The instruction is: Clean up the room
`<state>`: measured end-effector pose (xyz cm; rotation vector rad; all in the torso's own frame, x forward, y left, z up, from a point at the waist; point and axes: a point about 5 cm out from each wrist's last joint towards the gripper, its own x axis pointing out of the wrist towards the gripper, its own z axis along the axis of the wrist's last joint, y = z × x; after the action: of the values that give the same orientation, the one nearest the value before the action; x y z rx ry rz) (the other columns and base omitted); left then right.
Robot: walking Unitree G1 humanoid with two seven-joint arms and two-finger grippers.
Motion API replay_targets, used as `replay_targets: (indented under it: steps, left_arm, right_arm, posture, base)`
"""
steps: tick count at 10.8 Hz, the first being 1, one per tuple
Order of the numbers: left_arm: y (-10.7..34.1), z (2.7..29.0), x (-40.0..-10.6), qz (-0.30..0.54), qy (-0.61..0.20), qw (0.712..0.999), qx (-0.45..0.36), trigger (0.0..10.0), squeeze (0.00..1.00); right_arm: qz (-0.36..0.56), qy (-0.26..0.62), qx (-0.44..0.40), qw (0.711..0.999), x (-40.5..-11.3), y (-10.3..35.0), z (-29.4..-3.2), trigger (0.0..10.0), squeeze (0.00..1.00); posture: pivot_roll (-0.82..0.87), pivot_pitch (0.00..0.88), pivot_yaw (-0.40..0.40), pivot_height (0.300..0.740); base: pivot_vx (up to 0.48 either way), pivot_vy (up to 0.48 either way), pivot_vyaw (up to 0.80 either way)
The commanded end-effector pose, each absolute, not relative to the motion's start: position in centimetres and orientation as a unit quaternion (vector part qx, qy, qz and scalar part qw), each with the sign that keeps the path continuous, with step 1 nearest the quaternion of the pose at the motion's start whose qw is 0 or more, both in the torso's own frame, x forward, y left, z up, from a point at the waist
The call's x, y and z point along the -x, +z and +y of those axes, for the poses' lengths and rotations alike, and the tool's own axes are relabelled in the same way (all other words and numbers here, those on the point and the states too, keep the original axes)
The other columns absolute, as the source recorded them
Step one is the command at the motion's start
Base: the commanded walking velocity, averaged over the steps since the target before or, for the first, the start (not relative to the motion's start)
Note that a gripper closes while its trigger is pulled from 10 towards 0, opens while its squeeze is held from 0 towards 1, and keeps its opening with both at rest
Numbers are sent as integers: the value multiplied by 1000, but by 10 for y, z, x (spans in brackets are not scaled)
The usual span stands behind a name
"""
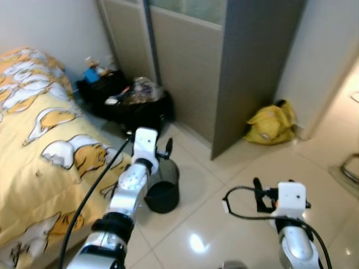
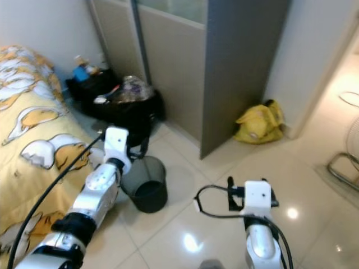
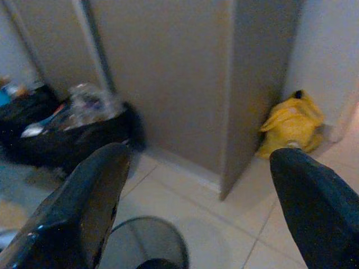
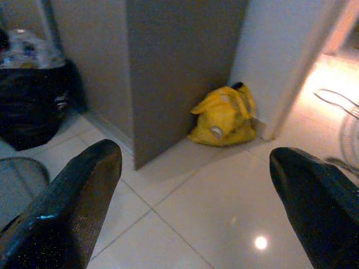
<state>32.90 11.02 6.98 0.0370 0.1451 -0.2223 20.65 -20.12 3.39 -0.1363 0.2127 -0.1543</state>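
Bin (image 1: 163, 188) — beside bed (image 1: 33, 157), cupboard (image 1: 213, 61).

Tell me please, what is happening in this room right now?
The robot stands on the tiled floor beside a bed with a yellow cover. Neither gripper holds anything. The left gripper is open, raised above a black wastebasket on the floor. The right gripper is also open, pointing toward a yellow bag that lies in the corner by a grey cabinet. A full black bag sits against the cabinet.
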Motion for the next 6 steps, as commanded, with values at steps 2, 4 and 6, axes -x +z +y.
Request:
replay_targets:
  steps: [2, 4, 6]
  left_arm:
    - [74, 109, -334, 69, -109, 991, -16, 10000, 0]
    - [73, 107, -334, 72, -108, 991, -13, 10000, 0]
    - [72, 106, -335, 78, -106, 991, -7, 10000, 0]
  right_arm:
    - [97, -75, 62, 991, -208, 39, -198, 10000, 0]
    - [93, -69, 63, 991, -206, 40, -196, 10000, 0]
    - [90, -66, 63, 992, -204, 41, -194, 10000, 0]
  posture:
    - [-347, 0, 139, 740]
    - [-352, 0, 138, 740]
    - [-360, 0, 139, 740]
  base:
    - [480, 0, 0]
    - [480, 0, 0]
    - [480, 0, 0]
